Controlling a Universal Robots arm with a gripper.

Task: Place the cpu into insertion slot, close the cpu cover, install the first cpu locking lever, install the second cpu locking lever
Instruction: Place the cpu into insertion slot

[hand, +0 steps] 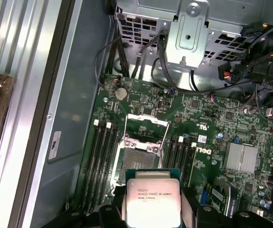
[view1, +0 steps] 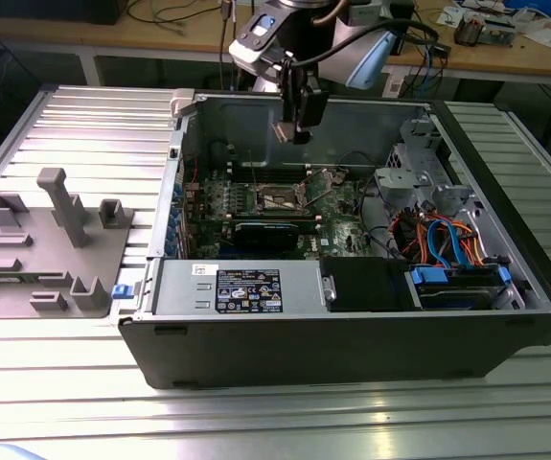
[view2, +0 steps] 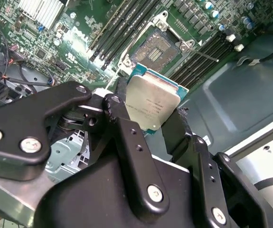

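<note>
Silvery-grey metal catches the light on the cpu [hand: 153, 202], which is pinched between the two black fingers of the tool [view2: 150, 118]. The fingers press on opposite edges of the chip, closed no further than its width, and a strip of its green base shows along one edge.

In the exterior view the tool hangs inside the open computer case [view1: 352, 355], over its far half and well clear of the green circuit board [hand: 212, 142]. The insertion slot [view1: 280, 198] lies below the chip and apart from it, a little toward the exterior view's left and the near side. Both wrist views show the slot past the chip's free edge, not hidden under it, so the tool is judged to be just short of straight overhead.

The slot's dark contact field is bare, with long black memory slots [hand: 102, 156] on both sides. The cpu cover [hand: 146, 124] stands swung open on the side of the slot away from the chip, toward the drive cage [hand: 193, 38], so nothing lies between chip and slot. In the first wrist view the chip's edges run roughly parallel with the slot's silvery rim. Whether the chip is level with the board cannot be told.
</note>
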